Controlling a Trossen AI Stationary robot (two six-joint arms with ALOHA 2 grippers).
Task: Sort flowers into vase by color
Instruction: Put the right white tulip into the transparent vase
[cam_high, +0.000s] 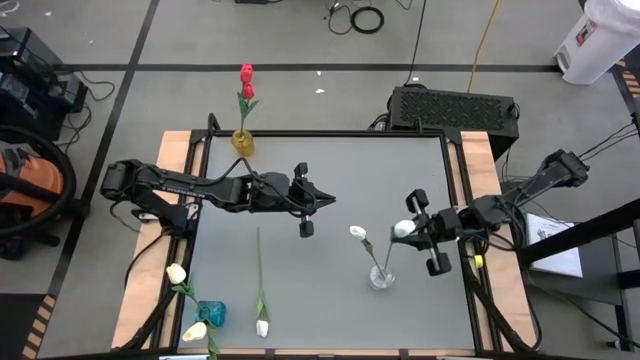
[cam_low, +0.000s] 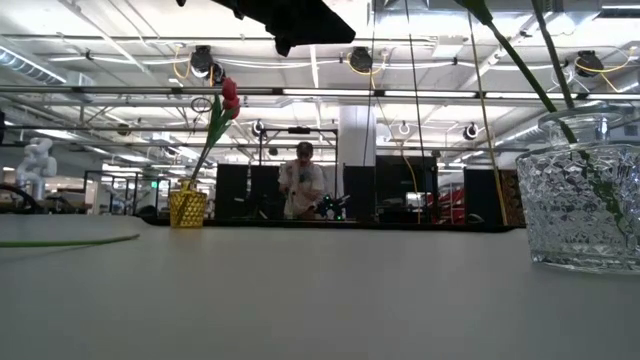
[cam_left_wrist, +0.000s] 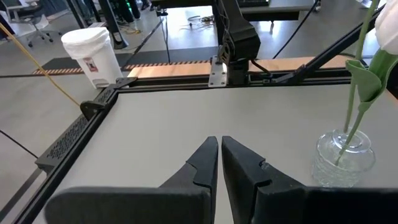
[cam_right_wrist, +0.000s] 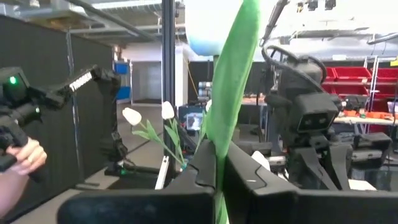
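My right gripper (cam_high: 409, 231) is shut on a white tulip (cam_high: 403, 229) at the table's right, above a clear glass vase (cam_high: 381, 278). A second white tulip (cam_high: 358, 233) stands in that vase. Red tulips (cam_high: 246, 78) stand in a yellow vase (cam_high: 243, 142) at the far edge. Cream tulips (cam_high: 176, 272) stand in a blue vase (cam_high: 211, 313) at the near left. One white tulip (cam_high: 261, 290) lies flat on the table near the front edge. My left gripper (cam_left_wrist: 219, 163) hovers over the table's middle, shut and holding nothing. My right gripper pinches the white tulip's green stem and leaf (cam_right_wrist: 220, 146) between its two fingers, a short way below the head. The fingers reach in from the table's right side and lie across the stem. The stem slants down from the fingers, and its lower end stands in the clear vase (cam_left_wrist: 343, 155).
A black box (cam_high: 455, 105) sits just beyond the table's far right corner. A white bucket (cam_high: 600, 40) stands on the floor. A person (cam_low: 303, 180) stands in the room behind, and a hand (cam_right_wrist: 18, 158) shows in the right wrist view.
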